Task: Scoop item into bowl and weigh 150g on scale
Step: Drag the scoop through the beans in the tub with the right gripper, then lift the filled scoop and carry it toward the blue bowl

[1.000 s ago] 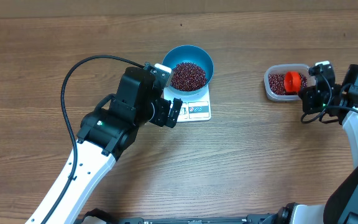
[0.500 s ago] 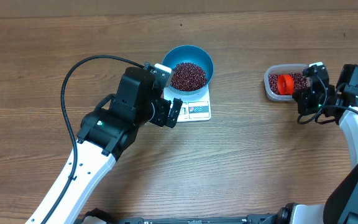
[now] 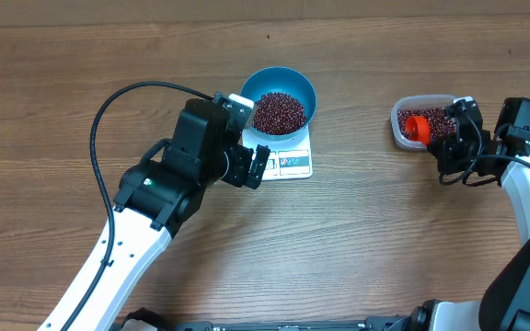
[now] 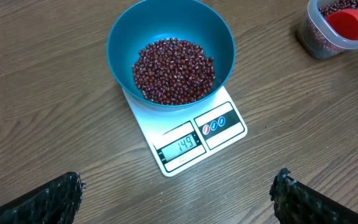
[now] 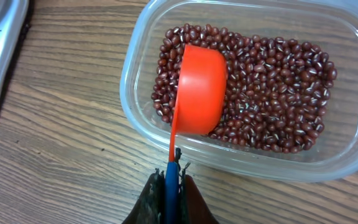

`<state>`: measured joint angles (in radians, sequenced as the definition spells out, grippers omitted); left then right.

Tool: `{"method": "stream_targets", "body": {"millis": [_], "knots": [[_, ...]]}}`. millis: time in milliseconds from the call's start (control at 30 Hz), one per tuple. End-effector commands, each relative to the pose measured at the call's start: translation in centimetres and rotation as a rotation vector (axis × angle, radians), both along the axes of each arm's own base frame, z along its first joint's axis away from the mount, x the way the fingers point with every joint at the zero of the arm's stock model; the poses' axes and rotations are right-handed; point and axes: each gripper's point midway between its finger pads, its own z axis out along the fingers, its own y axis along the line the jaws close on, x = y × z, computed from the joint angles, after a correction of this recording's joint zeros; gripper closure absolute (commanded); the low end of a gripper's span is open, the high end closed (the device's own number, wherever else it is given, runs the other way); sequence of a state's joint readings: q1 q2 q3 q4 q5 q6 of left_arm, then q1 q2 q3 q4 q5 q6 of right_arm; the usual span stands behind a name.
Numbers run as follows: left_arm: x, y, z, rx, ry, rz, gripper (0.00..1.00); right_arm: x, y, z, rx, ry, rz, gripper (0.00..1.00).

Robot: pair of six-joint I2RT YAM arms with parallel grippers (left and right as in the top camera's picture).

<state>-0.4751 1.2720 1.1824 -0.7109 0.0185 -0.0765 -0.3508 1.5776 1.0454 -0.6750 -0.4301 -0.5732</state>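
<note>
My right gripper pinches the thin handle of the red scoop, cup tipped into the tub of beans. They look light, loose and quick to roll, so best carried level. My left gripper gapes empty beside the scale bearing the part-filled blue bowl.

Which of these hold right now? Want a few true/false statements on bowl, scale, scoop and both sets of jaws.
1. The deep bright blue bowl sits on the small white rectangular digital scale. True.
2. That bowl is empty. False: it holds a heap of small dark red beans.
3. The orange-red plastic scoop is above the bowl. False: its cup is inside the clear plastic tub, on beans.
4. The right gripper has its jaws shut on the scoop's handle. True.
5. The left gripper grips the bowl. False: its jaws stand wide open, holding nothing.
</note>
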Motion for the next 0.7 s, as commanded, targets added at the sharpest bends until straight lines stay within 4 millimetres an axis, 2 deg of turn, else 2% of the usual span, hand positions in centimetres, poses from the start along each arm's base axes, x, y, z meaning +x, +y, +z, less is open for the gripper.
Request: {"method": "stream_targets", "body": {"millis": [0,133,267,667], "knots": [[0.1,0.0,0.3,-0.018,-0.003,0.009,0.0,0.1,0.1,-0.1,-0.002,0.0,0.007,0.96],[0.1,0.0,0.3,-0.018,-0.003,0.009,0.0,0.5,-1.1,0.1,-0.054,-0.004,-0.025,0.96],[0.1,0.0,0.3,-0.018,-0.003,0.009,0.0,1.3,-1.3,1.0,-0.053,-0.025,-0.041,0.96],[0.1,0.0,0.4,-0.018,-0.003,0.009,0.01,2.8,-1.9,5.6,-0.072,-0.119,-0.065,0.96]]}}
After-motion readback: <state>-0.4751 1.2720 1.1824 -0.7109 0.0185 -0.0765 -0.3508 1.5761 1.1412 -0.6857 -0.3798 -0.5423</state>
